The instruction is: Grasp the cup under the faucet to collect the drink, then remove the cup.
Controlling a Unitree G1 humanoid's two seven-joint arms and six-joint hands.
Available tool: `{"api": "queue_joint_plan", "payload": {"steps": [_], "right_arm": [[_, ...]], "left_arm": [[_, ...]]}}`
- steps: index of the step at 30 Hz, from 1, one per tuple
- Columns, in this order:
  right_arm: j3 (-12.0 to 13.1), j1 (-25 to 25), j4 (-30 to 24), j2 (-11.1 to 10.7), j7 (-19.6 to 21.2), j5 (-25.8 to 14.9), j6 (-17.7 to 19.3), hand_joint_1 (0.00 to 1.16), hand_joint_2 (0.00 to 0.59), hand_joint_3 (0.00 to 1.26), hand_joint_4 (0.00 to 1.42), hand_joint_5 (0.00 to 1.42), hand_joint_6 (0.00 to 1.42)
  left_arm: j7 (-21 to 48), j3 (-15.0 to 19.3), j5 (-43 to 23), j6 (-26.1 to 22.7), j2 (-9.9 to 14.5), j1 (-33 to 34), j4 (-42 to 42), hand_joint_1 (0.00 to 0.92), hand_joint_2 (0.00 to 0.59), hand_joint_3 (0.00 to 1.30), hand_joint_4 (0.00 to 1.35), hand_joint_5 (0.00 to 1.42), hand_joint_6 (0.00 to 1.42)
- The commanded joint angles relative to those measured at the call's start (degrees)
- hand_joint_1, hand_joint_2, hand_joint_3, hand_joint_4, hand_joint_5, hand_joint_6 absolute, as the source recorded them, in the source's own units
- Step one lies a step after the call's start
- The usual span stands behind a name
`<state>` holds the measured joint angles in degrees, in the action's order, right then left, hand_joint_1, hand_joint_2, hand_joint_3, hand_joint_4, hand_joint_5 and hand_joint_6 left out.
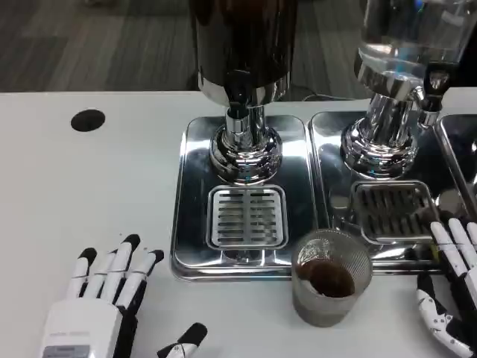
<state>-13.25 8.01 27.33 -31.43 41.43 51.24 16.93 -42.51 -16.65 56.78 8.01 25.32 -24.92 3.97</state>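
White table (89, 194), broad and bare-topped, running under everything else. Near its far left part, well left of the cup, a small black round hole (88, 120).

Behind the cup, two shiny metal trays side by side. Left tray (192, 224) directly behind and slightly left of the cup, carrying a chrome pedestal and a slotted grate (247, 217). On that pedestal, a dark drink dispenser (242, 45) with its faucet (238, 112) pointing down over the grate, well behind the cup. Right tray (328, 149) behind and to the right of the cup, with its own grate (393, 211) and a clear dispenser (417, 33) standing on a chrome base; black-handled tap on that one at the far right.

Left hand (100, 298) down at the near edge, well left of the cup, held just above the table with white back up and black-tipped fingers spread forward, thumb stuck out toward the cup; holding nothing, wide.

Right hand (453, 291) at the near right edge, right of the cup and apart from it, fingers stretched forward over the front lip of the right tray; also wide and holding nothing.

Cup (330, 277): clear ribbed glass, upright on the table just in front of the left tray's near right corner, touching or nearly touching its rim, not under either faucet. Dark brown drink pooled in its bottom.
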Motion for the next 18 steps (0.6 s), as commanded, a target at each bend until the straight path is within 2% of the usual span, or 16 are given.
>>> {"api": "queue_joint_plan", "payload": {"steps": [1, 18], "right_arm": [[-0.6, 0.4, -1.5, -0.4, 1.5, 0.0, -0.4, 0.09, 0.509, 0.04, 0.0, 0.0, 0.0], [-1.7, 0.4, -2.0, -1.1, -0.2, -0.5, -1.1, 0.09, 0.506, 0.05, 0.0, 0.0, 0.0]], "left_arm": [[-0.6, 0.4, -0.4, -0.6, -0.3, -0.7, -0.3, 0.0, 0.162, 0.21, 0.0, 0.13, 0.03], [-0.3, 0.5, -0.7, -1.4, -1.2, -0.7, -0.5, 0.0, 0.161, 0.22, 0.0, 0.13, 0.03]]}}
